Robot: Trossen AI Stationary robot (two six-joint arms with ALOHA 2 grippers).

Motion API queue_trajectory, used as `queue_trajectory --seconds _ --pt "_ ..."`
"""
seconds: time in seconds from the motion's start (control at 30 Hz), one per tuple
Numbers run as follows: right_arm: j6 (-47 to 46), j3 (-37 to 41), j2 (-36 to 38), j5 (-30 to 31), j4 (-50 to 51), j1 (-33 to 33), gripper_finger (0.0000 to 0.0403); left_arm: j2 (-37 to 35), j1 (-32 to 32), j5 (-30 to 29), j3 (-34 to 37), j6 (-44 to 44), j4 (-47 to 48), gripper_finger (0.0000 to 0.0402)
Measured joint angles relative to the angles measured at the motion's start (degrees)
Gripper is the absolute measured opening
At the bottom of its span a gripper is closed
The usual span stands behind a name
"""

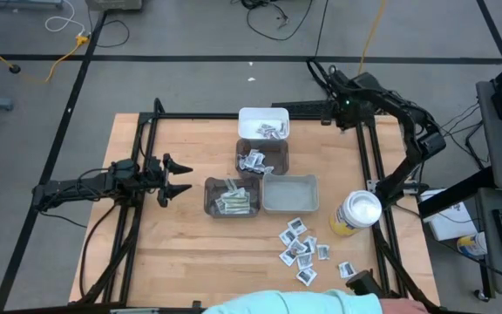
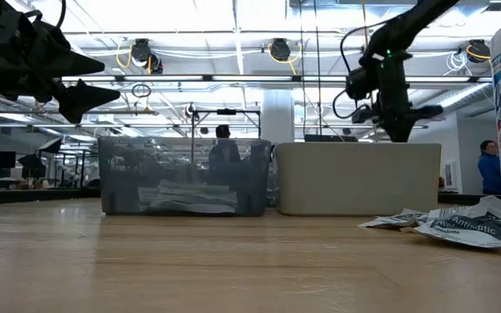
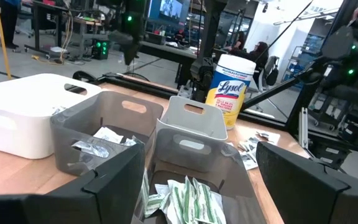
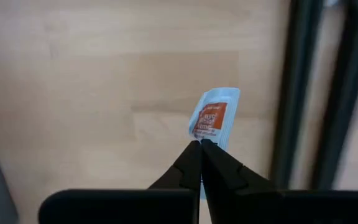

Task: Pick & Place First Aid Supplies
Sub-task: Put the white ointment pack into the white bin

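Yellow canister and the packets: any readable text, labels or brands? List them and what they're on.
"Lysol": brand on the yellow canister, clear in the left wrist view.
"99.9%", "VIRUSES", "BACTERIA", "WIPES": partly cut off on the same canister in the low view.
"Antiseptic": on a packet on the table, low view.
Packet in the right hand: orange label, print too blurred to read.
Sachets in the bins: unreadable.

Bins (image 1: pixel 263 123): four, clustered at table centre — one white at 12 o'clock, two dark, one pale grey at 3 o'clock.
Canister (image 1: pixel 356 214): one, at 4 o'clock.
Loose sachets (image 1: pixel 300 249): about ten, at 5 o'clock.
Orange-printed packet (image 4: pixel 212 118): one.
Arms: two.
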State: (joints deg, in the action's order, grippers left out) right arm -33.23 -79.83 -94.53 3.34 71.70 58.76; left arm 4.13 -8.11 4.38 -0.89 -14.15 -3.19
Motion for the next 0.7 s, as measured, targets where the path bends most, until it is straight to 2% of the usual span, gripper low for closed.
queue_trajectory --seconds 0.13,0.3,0.53,0.7 --pt "1.5 -2.8 0.0 1.1 3.8 0.0 0.0000 0.0 0.0 0.0 0.0 0.0 0.0 0.0310" --pt "3.2 -6.4 -1.8 -0.1 3.7 -2.0 0.0000 0.0 0.0 0.0 0.0 0.0 0.0 0.0310" --pt "4.3 -16.4 -9.7 -0.6 4.3 -7.2 0.0000 0.0 0.0 0.0 0.0 0.0 0.0 0.0310" --pt "5.8 -26.5 -17.8 -2.1 6.5 -11.0 0.0000 0.0 0.0 0.0 0.0 0.0 0.0 0.0310"
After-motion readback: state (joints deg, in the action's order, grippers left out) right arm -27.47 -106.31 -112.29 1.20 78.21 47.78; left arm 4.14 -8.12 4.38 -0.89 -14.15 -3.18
